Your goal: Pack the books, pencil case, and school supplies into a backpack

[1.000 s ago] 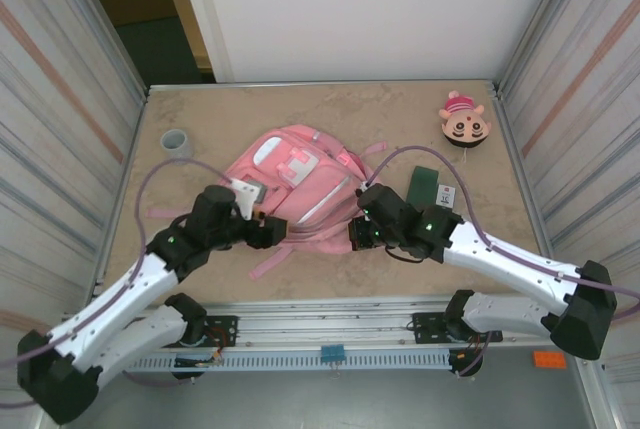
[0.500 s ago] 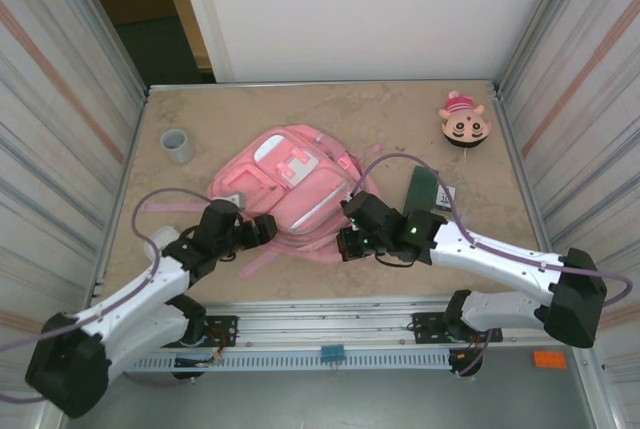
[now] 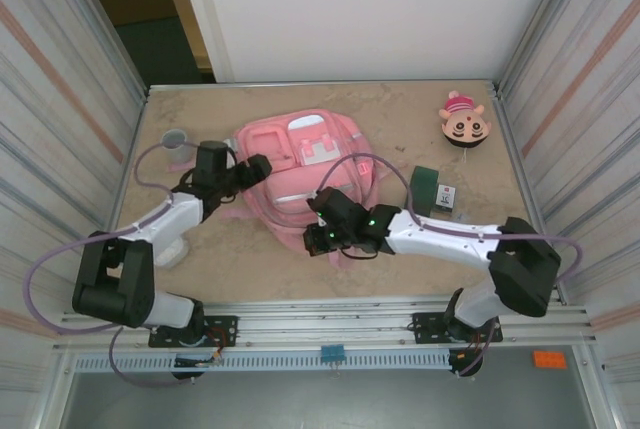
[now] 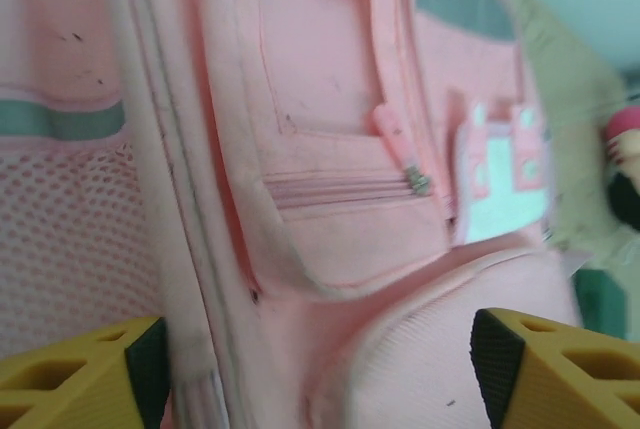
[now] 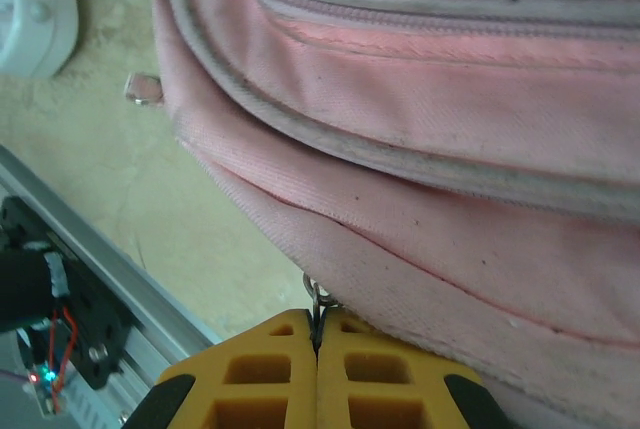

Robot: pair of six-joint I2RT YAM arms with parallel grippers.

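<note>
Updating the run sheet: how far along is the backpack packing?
Done: nothing visibly packed; the pencil case lies on the table beside the backpack. In hand: right gripper pinches a zipper pull; left gripper hovers open at its front. Left: unzip, load everything.

The backpack (image 3: 300,154) lies mid-table; left gripper (image 3: 256,167) at its left; right gripper (image 3: 313,240) nearside.

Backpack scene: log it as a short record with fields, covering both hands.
backpack: pink, lying on the table, front pockets up
left hand: open, at the backpack's left side
right hand: shut on a small metal pull at the backpack's near edge
pencil case: on the table, right of the backpack
toy: far right corner
</note>
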